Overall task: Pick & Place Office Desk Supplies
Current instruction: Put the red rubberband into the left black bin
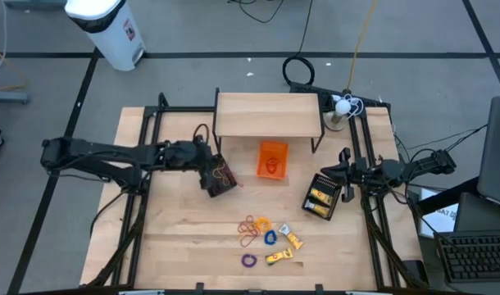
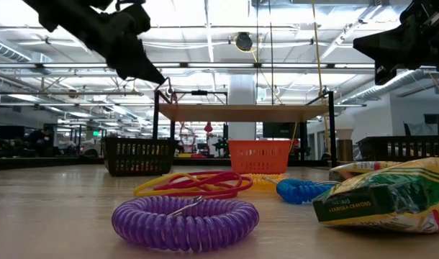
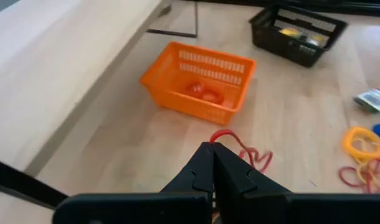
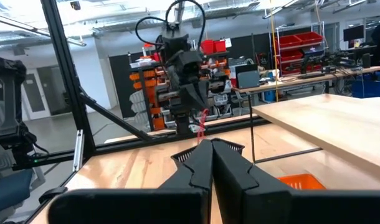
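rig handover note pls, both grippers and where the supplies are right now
Left gripper: fingers shut on a red band, held above the left black basket.
Right gripper: shut, empty, waiting above the right black basket.
Done: something red lies in the orange basket; yellow items sit in the right black basket.
Left: loose bands, blue coil, purple coil and two yellow packs lie on the front of the table.
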Action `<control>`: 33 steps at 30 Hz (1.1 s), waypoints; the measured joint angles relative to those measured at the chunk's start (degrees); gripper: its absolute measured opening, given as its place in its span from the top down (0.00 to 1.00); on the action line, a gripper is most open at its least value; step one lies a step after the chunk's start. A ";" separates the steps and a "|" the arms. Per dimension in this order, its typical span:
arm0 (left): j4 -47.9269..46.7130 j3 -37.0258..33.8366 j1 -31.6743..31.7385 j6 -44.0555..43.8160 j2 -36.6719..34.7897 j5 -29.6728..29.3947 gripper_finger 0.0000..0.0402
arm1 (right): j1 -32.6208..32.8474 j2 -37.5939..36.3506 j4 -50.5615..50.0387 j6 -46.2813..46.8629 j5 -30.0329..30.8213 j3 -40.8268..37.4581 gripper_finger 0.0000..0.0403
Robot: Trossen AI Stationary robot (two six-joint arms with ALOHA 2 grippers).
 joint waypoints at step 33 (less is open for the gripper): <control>-8.67 -4.10 2.40 -1.89 3.71 1.97 1.00 | 0.00 0.00 0.08 -0.04 -0.04 0.00 1.00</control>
